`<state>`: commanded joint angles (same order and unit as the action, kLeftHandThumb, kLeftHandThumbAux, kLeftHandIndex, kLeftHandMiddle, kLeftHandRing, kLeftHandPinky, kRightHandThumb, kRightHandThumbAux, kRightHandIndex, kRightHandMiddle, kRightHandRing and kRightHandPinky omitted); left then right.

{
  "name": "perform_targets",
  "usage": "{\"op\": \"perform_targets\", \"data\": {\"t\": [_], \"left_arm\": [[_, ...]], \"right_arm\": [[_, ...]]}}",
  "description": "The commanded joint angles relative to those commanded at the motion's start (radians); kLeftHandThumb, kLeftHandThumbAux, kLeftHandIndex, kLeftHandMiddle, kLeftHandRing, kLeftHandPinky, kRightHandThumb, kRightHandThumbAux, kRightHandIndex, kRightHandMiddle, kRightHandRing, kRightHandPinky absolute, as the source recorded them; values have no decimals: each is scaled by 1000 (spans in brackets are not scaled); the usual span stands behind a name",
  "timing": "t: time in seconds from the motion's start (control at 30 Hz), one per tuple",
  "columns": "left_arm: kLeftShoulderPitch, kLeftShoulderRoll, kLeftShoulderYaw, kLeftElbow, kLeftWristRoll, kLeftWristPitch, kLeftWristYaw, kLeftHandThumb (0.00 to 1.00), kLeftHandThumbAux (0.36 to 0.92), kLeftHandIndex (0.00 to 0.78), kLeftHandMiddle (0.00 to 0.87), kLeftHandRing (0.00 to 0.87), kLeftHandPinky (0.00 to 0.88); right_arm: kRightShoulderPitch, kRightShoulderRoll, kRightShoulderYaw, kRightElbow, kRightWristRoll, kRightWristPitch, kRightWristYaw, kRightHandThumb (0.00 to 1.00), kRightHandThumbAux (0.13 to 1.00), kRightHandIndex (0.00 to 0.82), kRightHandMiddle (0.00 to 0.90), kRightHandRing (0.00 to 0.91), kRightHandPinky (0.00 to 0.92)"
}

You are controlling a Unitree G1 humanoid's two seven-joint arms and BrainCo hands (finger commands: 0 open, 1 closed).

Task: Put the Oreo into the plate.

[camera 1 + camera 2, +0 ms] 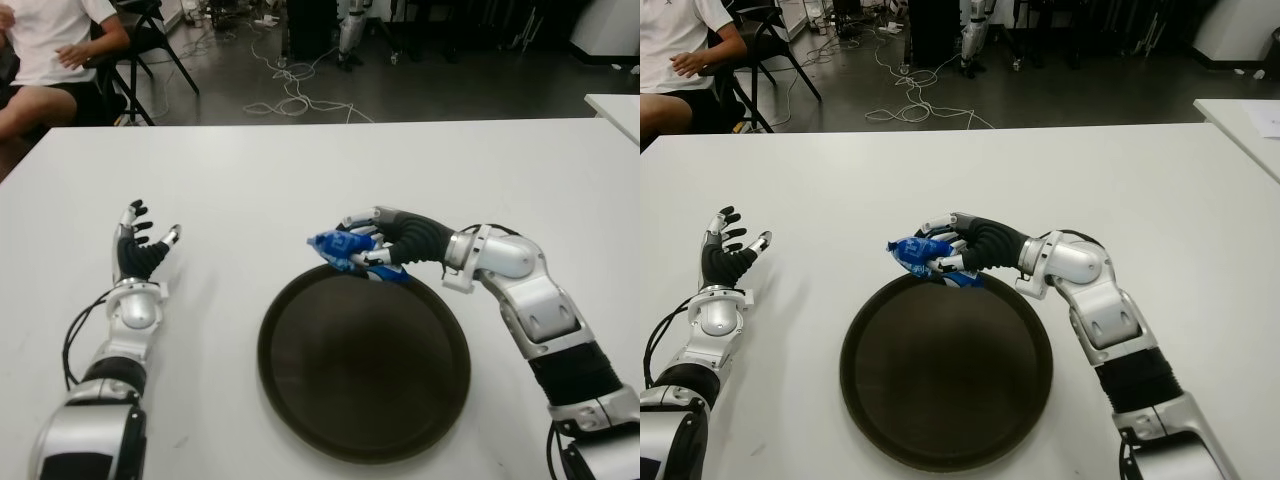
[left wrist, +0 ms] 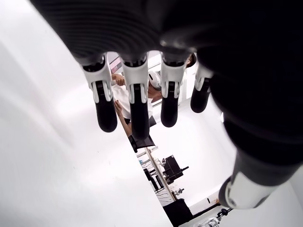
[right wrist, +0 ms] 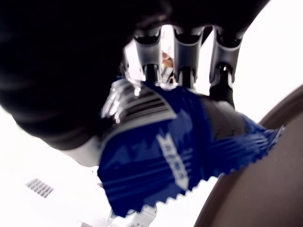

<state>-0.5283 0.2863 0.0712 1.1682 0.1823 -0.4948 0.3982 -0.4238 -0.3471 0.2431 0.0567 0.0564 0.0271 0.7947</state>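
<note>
The Oreo (image 1: pixel 338 247) is a small blue foil packet, seen close up in the right wrist view as Oreo (image 3: pixel 165 161). My right hand (image 1: pixel 372 250) is shut on it, fingers curled around the packet, just over the far rim of the plate. The plate (image 1: pixel 300 390) is a large round dark dish lying on the white table (image 1: pixel 300 170) in front of me; its rim also shows in the right wrist view as plate (image 3: pixel 265 189). My left hand (image 1: pixel 143 247) shows to the left of the plate, fingers spread and holding nothing.
A person in a white shirt (image 1: pixel 45 45) sits on a chair beyond the table's far left corner. Cables (image 1: pixel 290 100) lie on the floor behind the table. Another white table's corner (image 1: pixel 615 110) shows at the far right.
</note>
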Motion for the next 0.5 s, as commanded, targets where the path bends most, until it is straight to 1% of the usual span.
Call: {"op": "perform_targets", "data": {"t": [0.17,0.37,0.5], "left_arm": [[-1,1,-3,0,4,3,3,197,694,90,159,192,234],[-1,0,-3,2,2,0,6,224,697,105,177,207,257],[-1,0,-1,2,0,-1,6,237,704,106,178,209,251]], "right_arm": [[-3,-15,9,-9,-17,-2,4,683,730,437,818,826,806],[0,-23,11,-24,-23,24,-4,686,730,438,809,819,800],[1,-24,10,-36,-24,47,-12,687,730,438,807,817,797]]}}
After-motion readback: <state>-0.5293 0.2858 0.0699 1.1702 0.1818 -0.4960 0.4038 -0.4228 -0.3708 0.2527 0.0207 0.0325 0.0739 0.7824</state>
